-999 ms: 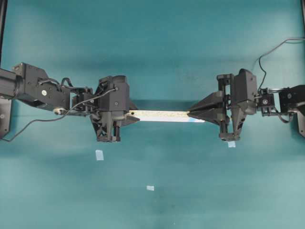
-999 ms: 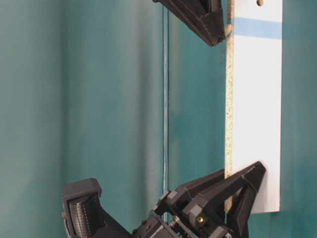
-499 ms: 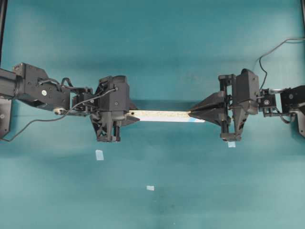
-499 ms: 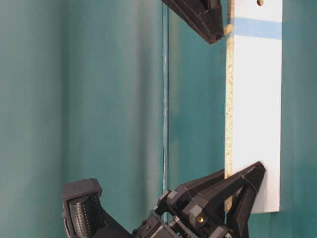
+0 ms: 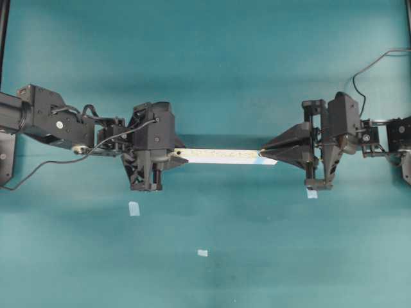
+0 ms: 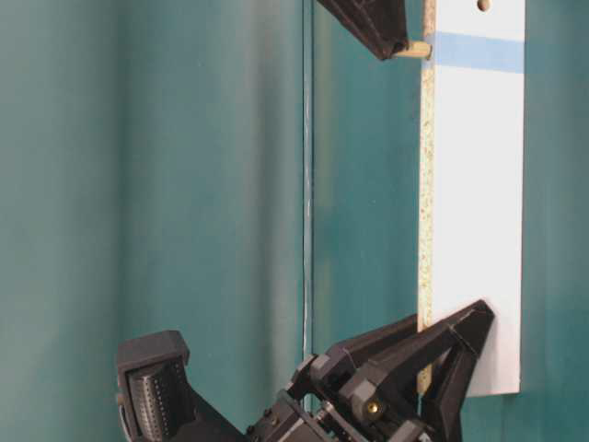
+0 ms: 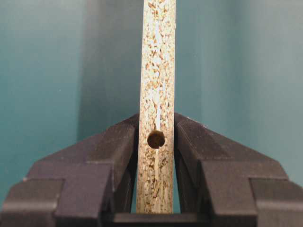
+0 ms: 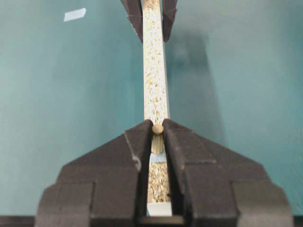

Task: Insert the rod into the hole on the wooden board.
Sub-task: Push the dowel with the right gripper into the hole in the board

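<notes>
The teal table [image 5: 212, 77] spreads under both arms. Between them is the long narrow pale speckled wooden board [image 5: 221, 156], turned on edge. The left end effector [image 7: 156, 137] is clenched on the board's plain end, one black finger [image 7: 113, 151] pressed to each broad face, with that end's dark round hole [image 7: 156, 139] in the narrow edge right between its fingertips. The right end effector [image 8: 157, 128] is at the board's far end, beside the pale-blue band [image 6: 479, 52], and grasps the tiny cream-white cylindrical rod [image 8: 157, 128] between its tips. In the table-level view the rod [image 6: 414, 50] juts from those tips level toward the speckled edge, its free end at or just touching that edge at the blue band; the hole there cannot be made out. Small pale-blue tape squares [image 5: 133, 208] lie on the table below the end effectors.
</notes>
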Available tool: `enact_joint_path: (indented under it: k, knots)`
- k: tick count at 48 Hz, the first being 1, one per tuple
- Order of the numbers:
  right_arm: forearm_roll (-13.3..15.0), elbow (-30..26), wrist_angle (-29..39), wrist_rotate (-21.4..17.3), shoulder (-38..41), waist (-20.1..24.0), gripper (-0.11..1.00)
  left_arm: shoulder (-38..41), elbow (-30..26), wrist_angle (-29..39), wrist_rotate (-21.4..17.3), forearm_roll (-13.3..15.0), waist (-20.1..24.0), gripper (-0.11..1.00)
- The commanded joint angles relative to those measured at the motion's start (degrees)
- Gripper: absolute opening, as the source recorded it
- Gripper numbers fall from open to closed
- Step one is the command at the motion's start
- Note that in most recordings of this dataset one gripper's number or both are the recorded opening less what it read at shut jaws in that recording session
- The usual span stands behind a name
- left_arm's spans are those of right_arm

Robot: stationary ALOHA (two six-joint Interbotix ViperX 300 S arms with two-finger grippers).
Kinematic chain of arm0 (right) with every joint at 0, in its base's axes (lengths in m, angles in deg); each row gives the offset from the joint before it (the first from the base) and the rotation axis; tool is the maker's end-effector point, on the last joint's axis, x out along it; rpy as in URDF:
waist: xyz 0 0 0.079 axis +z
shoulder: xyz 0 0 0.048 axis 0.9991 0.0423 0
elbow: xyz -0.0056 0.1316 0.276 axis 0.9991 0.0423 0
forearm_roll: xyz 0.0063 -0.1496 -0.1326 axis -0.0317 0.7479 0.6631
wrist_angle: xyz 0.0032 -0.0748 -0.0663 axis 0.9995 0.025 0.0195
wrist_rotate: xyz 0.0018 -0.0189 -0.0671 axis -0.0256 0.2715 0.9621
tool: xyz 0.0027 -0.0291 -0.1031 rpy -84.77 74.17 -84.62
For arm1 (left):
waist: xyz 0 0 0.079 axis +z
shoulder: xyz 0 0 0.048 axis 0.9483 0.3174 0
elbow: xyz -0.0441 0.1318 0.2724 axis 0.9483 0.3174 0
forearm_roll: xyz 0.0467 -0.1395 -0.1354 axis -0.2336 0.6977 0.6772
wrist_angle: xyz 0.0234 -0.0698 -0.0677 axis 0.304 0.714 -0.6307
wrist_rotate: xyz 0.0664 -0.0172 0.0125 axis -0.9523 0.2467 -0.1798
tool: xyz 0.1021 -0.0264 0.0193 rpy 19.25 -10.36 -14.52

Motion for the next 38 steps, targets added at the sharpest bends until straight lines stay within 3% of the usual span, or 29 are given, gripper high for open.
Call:
enact_joint_path:
  k: [1,38]
  knots:
    - [-0.2,0.2,0.3,0.2,-1.1,0.4,0.11,-0.9,-0.4,0.1,0.1,-0.2,-0.3,0.32]
    - [0.2,-0.8,4.5,0.8,-1.1,1.8,0.11,-0.9,-0.4,0.0,0.1,-0.1,-0.3,0.32]
